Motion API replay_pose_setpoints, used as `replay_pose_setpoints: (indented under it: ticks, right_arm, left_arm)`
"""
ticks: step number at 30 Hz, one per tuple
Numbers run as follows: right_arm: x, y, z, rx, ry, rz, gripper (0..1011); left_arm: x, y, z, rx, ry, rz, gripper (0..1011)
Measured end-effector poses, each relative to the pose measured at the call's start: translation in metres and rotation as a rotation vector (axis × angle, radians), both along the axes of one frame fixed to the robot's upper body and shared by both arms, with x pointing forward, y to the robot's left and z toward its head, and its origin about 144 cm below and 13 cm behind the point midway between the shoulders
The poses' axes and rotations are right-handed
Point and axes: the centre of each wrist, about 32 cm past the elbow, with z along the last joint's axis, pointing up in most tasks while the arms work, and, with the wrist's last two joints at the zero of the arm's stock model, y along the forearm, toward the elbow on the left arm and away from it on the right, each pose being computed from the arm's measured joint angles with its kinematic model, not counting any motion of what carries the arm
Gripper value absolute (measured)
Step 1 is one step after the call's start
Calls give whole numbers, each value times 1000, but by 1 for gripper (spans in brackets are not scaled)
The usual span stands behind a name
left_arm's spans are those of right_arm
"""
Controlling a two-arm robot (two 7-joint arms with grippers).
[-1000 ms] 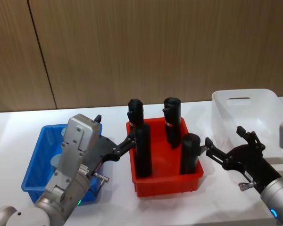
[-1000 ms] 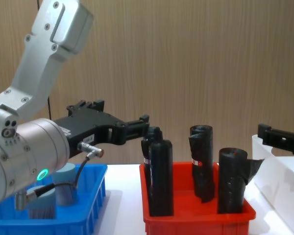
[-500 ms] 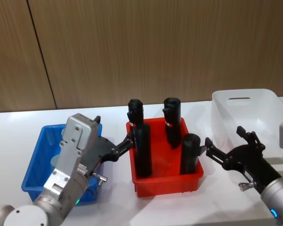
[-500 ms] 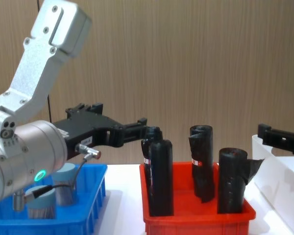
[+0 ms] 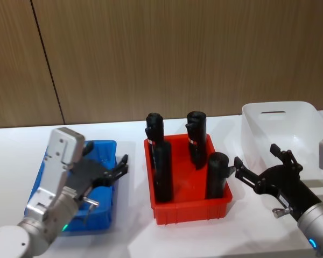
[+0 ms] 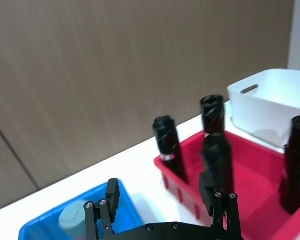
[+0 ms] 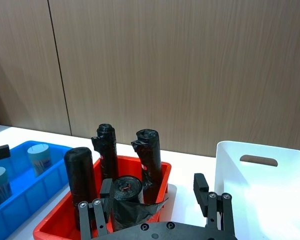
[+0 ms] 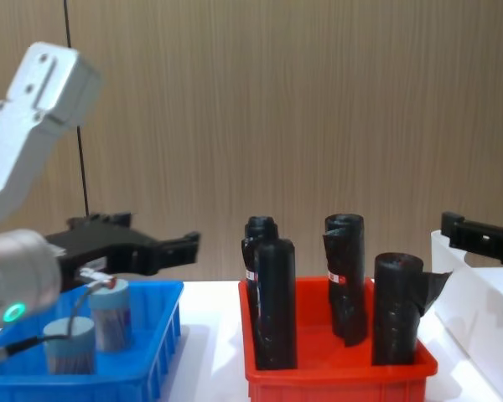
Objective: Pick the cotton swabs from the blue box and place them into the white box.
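Bright blue and ribbed, the blue box (image 8: 151,360) sits at 9 o'clock of a red bin (image 5: 189,210) on a white table (image 5: 13,145). Two tubs of the cotton swabs (image 8: 109,316) stand upright inside it, grey-blue lids up, one nearer the robot and one toward 12 o'clock.

The left gripper (image 5: 120,167) hovers above the box's 3 o'clock rim. Its black fingers are spread wide apart and hold nothing (the left wrist view shows the gap between them plainly), and their tips point toward the red bin. In the chest view the tubs stand below the gripper's body, apart from it.

Four black rolls (image 5: 162,173) stand in the red bin: two at its 12 o'clock side, one at 9 o'clock and one near 4 o'clock. The last has a loose flap of black film at its top.

The white box (image 5: 311,115), translucent and taller than the coloured bins, stands at 2 o'clock of the red bin, with its oval handle cutout in the far wall. The right gripper (image 5: 255,155) hangs at the white box's 7 o'clock corner, between that box and the red bin's 4 o'clock corner. Its fingers are likewise parted and empty, and one tip is near the closest black roll. A wood-panelled wall (image 5: 177,54) closes the scene at 12 o'clock.
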Motion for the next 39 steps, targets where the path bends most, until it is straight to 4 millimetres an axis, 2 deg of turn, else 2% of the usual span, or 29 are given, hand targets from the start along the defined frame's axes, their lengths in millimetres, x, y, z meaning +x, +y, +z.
replay_pose_setpoints:
  ticks: [16,39]
  right_arm:
    - [0,0,0,0,0,0,1002]
    - [0,0,0,0,0,0,1002]
  left_arm:
    - [-1,38,-6,-55,144,136,1004]
    - [2,56,-7,-102,298,229,1004]
